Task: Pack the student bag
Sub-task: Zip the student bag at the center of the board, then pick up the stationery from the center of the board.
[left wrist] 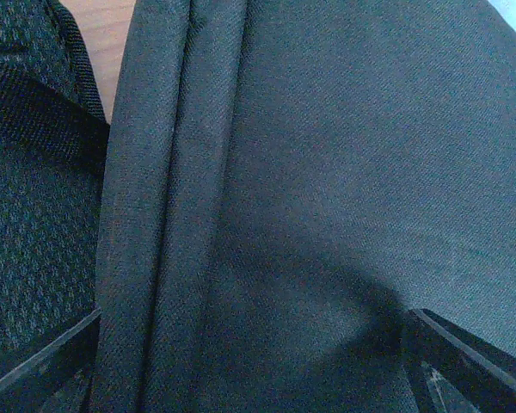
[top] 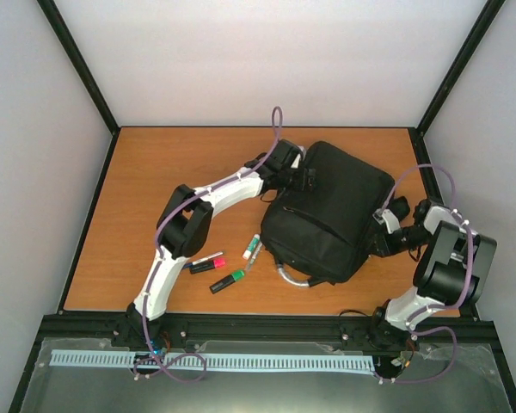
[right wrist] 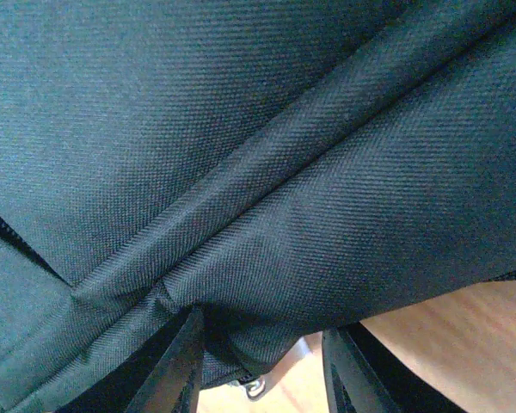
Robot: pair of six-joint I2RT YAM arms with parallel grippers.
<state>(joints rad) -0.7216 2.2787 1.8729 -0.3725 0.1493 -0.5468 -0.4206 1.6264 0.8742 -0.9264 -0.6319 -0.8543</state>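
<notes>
**deskbot_dan:** ok so where's everything sitting, starting from the arm side?

**yam_fan:** nearest the bases there's a white slotted rail (top: 215,360) running along the near edge. On the wooden table (top: 155,172), a green-capped marker (top: 228,280) is closest. Just past it is a pink-capped marker (top: 208,261), might be two lying together, too small to say. A white pen with a green end (top: 252,247) lies at about 9 o'clock from the bag, right beside its edge.

**deskbot_dan:** and the bag itself?

**yam_fan:** the student bag (top: 331,215) lies flat, right of table centre and turned a bit. Its grey loop handle (top: 294,277) sticks out at 6 o'clock, toward the arms. The zip across the top panel looks closed.

**deskbot_dan:** grippers?

**yam_fan:** the right gripper (top: 385,225) is at the bag's 3 o'clock edge. On its wrist cam the fingers (right wrist: 176,370) are drawn in on a bunched fold of black fabric, so it's pinching the bag's hem, with bare table showing underneath. The left gripper (top: 303,176) is farthest out, at roughly 11 o'clock on the bag's far corner. Its fingers (left wrist: 43,366) are spread wide with a fabric ridge filling the space between them, so it's pressed up against the bag, not clamped.
</notes>
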